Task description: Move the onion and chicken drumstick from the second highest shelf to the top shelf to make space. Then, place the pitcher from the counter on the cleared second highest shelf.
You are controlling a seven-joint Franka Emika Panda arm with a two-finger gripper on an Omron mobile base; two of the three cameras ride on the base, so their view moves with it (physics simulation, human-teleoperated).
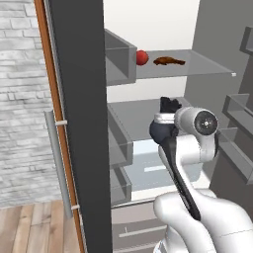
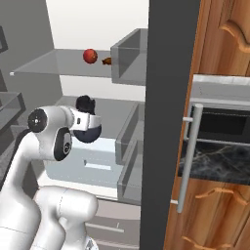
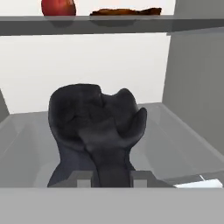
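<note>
Standing open, the fridge shows pale grey walls and a white back panel, with a dark door edge (image 1: 79, 123) beside it. Relative to the pitcher (image 3: 96, 131), the second highest shelf (image 1: 136, 116) lies just behind, a flat see-through grey slab, and the top shelf (image 1: 207, 66) hangs above, thin and glassy with a light front edge. That pitcher is dark navy-black, matte, with a bulbous body, narrower neck and a flared, lumpy rim. The gripper (image 3: 111, 179) is clamped on its neck, just in front of the grey slab. Above the pitcher on the glass rest the chicken drumstick (image 1: 169, 61), reddish-brown and elongated, and beside it the onion (image 1: 142, 58), a small glossy red ball.
</note>
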